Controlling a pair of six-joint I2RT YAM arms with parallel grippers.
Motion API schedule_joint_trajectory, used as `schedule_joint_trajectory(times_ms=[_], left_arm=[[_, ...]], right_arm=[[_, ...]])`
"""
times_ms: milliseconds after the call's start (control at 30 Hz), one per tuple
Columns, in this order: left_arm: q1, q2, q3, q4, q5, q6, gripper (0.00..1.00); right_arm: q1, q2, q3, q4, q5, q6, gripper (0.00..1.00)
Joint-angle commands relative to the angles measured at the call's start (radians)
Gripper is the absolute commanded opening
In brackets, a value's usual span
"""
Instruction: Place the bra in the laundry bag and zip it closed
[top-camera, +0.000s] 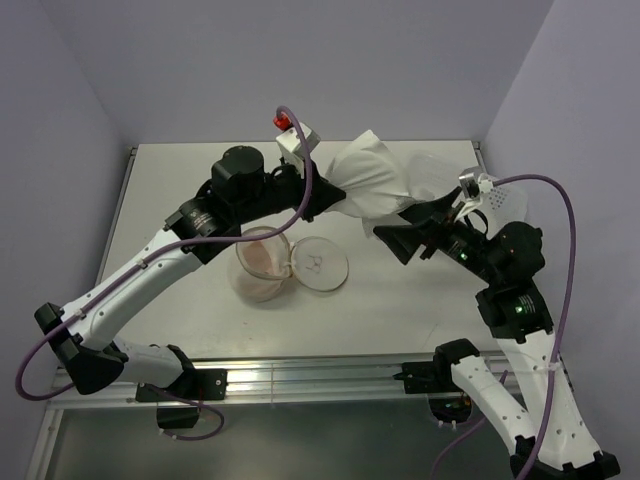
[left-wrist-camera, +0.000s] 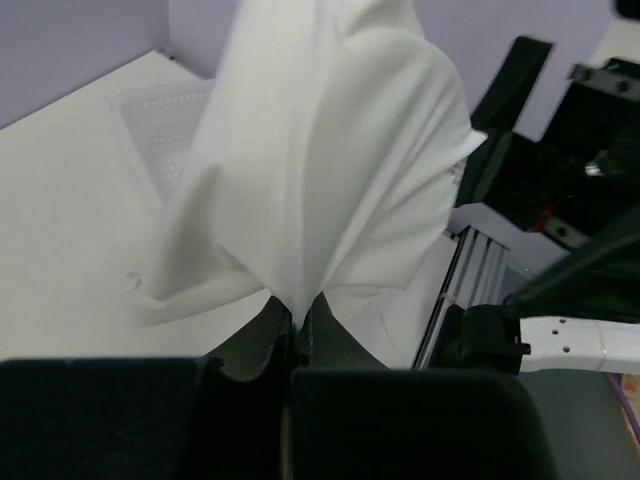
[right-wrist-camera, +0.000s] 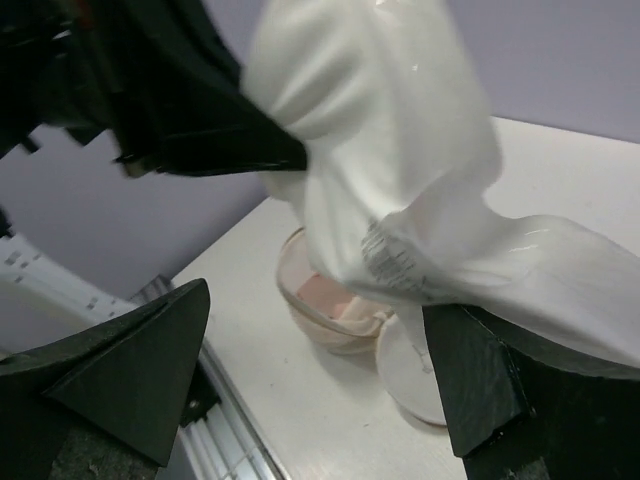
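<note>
Left wrist: left gripper (left-wrist-camera: 295, 335) is clamping tight on the white bra (left-wrist-camera: 320, 170).
Right wrist: right gripper (right-wrist-camera: 315, 300) is gaping wide just below it.
Top external: bra is hanging above the table (top-camera: 180, 190), stretching left to right; laundry bag (top-camera: 262, 265) is sitting open nearby, lid (top-camera: 320, 263) lying flat to its right.

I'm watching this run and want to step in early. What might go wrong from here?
The left gripper pinches only a small fold of the bra, so it may slip out. The bra seems to lie across one finger of the open right gripper and might snag. The laundry bag looks small beside the bunched bra, which may spill over its rim.
</note>
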Motion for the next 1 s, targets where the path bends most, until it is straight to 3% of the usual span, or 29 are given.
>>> schedule_joint_trajectory(times_ms=[0,133,300,367,500,700,833,967], left_arm=[[-0.01,-0.031,0.088,-0.203,-0.106,0.077,0.0],[-0.017,-0.011,0.143,-0.28,-0.251,0.076,0.0],[-0.063,-0.022,0.143,-0.303,-0.351,0.102,0.0],[-0.063,-0.03,0.138,-0.3,-0.303,0.112,0.0],[-0.069,-0.062,0.094,-0.259,-0.209,0.111,0.0],[-0.072,-0.077,0.082,-0.245,-0.171,0.1,0.0],[-0.074,-0.059,0.086,-0.25,-0.161,0.097,0.0],[-0.086,-0.045,0.077,-0.247,-0.152,0.096,0.0]], right_arm=[[0.005,-0.039,0.065,0.016,-0.199,-0.013,0.94],[0.007,-0.059,0.048,0.131,-0.293,0.061,0.95],[0.008,0.025,0.107,0.202,-0.339,0.125,0.95],[0.008,0.056,0.13,0.218,-0.308,0.103,0.95],[0.008,0.157,0.228,0.015,-0.152,-0.022,0.96],[0.008,0.168,0.186,0.055,-0.132,-0.026,0.96],[0.022,0.193,0.18,0.069,-0.199,-0.005,0.96],[0.034,0.206,0.144,0.168,-0.239,0.061,0.84]])
